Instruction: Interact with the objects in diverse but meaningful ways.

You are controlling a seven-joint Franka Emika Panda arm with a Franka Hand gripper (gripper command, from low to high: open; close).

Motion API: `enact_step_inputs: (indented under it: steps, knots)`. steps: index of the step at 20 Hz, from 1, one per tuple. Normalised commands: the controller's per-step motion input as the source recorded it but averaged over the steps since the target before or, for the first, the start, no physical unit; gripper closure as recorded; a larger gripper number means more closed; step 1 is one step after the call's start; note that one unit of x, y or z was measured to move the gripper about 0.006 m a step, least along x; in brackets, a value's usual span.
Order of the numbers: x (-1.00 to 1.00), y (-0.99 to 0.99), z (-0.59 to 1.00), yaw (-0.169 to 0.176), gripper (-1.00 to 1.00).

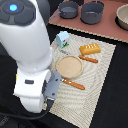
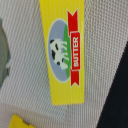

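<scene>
In the wrist view a flat yellow box (image 2: 65, 55) with a cow picture and a red "BUTTER" ribbon lies flat on the woven beige placemat (image 2: 25, 80), straight below the camera. A yellow corner (image 2: 19, 122) shows at the picture's edge; I cannot tell what it is. A grey-green rounded edge (image 2: 2, 50) shows beside the box. In the exterior view the pale blue milk carton (image 1: 62, 38) and the orange-brown bread loaf (image 1: 90, 48) stand on the placemat. The gripper's grey hand (image 1: 52, 86) hangs low over the placemat's near-left part; its fingers are hidden, and the arm hides the box.
A round tan disc (image 1: 68, 65) lies mid-placemat, with two orange-handled utensils (image 1: 88, 59) (image 1: 73, 84) beside it. Two dark pots (image 1: 68, 9) (image 1: 92, 11) stand on a brown mat at the back, and a bowl (image 1: 123, 17) at the exterior view's far right.
</scene>
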Motion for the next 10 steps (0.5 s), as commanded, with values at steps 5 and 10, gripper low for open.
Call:
enact_step_inputs:
  steps: [5, 10]
  knots:
    - [0.04, 0.45, 0.69, -0.017, -1.0]
    - [0.0, 0.5, 0.48, -0.065, -1.0]
